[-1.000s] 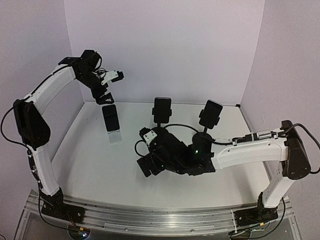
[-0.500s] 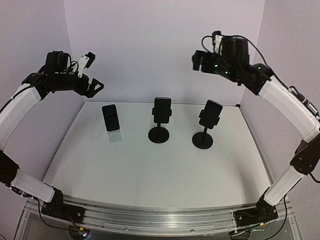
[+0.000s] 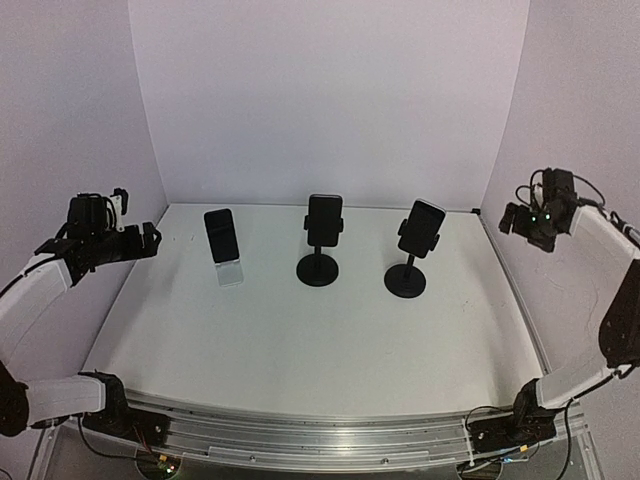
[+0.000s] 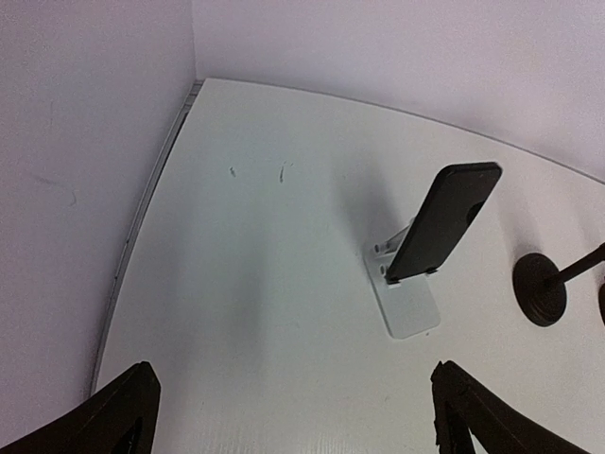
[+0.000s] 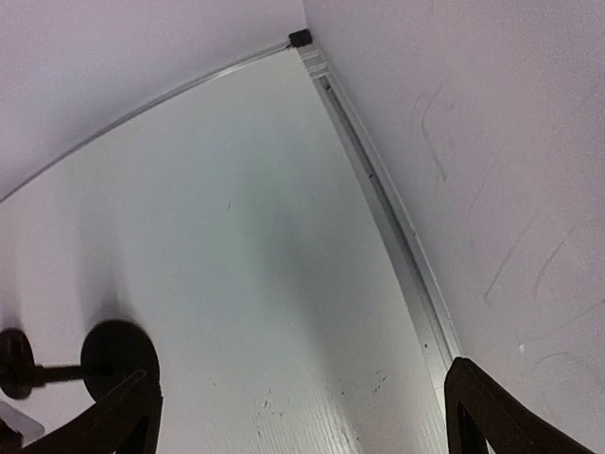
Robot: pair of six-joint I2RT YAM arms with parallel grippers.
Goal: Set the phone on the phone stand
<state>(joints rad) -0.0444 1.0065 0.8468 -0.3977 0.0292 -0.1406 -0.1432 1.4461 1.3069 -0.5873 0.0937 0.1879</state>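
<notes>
White table (image 3: 300,340), phone (image 3: 221,234) on white stand (image 3: 231,272), both jaws spread wide

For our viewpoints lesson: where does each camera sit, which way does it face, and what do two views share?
Top external: high behind the arms, facing the table; left gripper and right gripper show.
Left wrist: on the left arm, facing the phone on the white stand; its fingers show.
Right wrist: on the right arm, facing the table's far right corner; its fingers show.
Shared: top and left wrist see that phone.
</notes>
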